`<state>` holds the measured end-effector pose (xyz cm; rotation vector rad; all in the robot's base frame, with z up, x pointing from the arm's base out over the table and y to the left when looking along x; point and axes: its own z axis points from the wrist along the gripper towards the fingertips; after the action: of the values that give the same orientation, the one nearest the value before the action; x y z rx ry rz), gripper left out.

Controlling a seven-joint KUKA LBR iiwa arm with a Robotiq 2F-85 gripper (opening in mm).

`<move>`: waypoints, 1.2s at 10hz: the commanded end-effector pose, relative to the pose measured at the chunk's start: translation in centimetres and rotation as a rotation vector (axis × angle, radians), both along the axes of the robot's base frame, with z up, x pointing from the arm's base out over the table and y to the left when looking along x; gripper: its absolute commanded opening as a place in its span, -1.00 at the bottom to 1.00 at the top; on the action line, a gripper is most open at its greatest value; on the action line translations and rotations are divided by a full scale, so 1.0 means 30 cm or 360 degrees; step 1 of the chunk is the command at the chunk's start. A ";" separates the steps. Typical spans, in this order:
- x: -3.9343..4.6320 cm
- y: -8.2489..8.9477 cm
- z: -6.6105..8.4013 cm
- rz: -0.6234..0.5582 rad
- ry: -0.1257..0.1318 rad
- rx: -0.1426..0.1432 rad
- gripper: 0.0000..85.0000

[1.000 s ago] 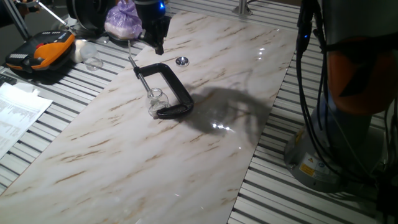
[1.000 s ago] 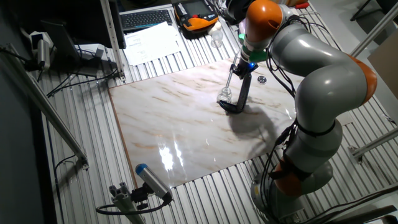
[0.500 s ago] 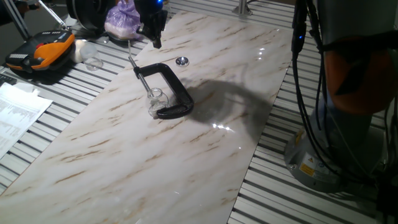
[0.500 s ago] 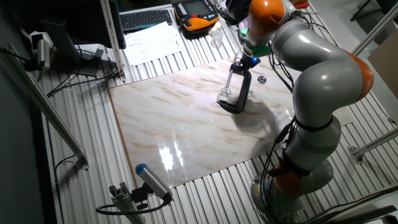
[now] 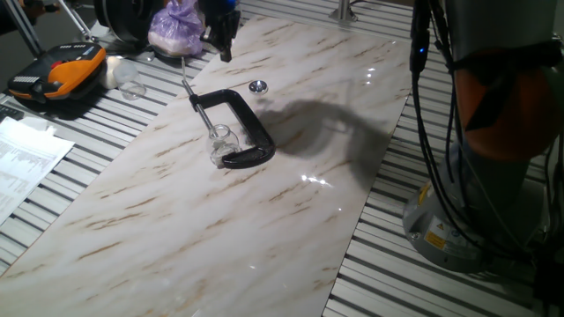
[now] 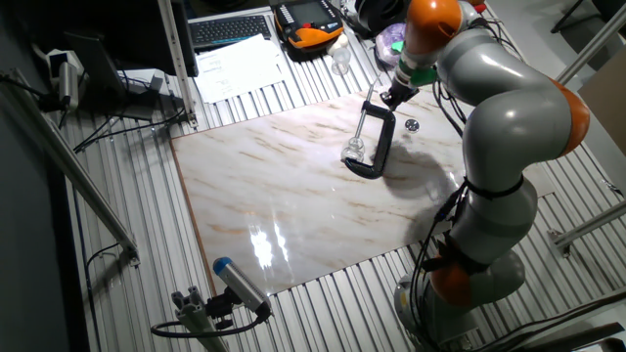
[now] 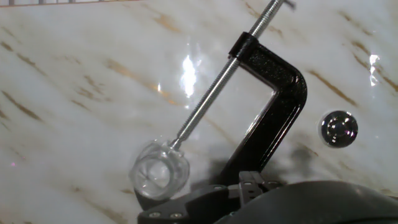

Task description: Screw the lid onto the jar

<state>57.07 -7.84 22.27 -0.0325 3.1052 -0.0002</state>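
Since a second ago the two-finger gripper (image 5: 225,40) has drifted off toward twelve o'clock, away from the black C-clamp (image 5: 236,128). From one fixed view, the small clear glass jar (image 5: 220,139) sits pinned in the clamp, and the small shiny round metal lid (image 5: 257,86) lies loose on the marble table (image 5: 264,229), at about one o'clock from the jar. From the other fixed view, the gripper hangs over the clamp's far end, empty as far as I can see (whether its jaws stand wide or narrow I cannot tell). From the hand view, the jar's open mouth faces up at the screw's tip, with the lid at three o'clock. My worry: a shiny, low lid may skid from closing fingers or seat cross-threaded.
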 end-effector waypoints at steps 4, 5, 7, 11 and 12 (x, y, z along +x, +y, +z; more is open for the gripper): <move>0.032 -0.095 -0.002 0.0031 0.0006 0.0001 -1.00; 0.044 -0.128 -0.015 0.0041 0.0006 0.0001 -1.00; 0.064 -0.179 -0.047 0.0051 0.0003 0.0001 -1.00; 0.064 -0.245 -0.079 0.0013 0.0025 -0.0029 -1.00; 0.062 -0.258 -0.084 -0.0001 0.0040 -0.0032 -1.00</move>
<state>58.92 -15.62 19.71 -0.0278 3.1333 -0.0317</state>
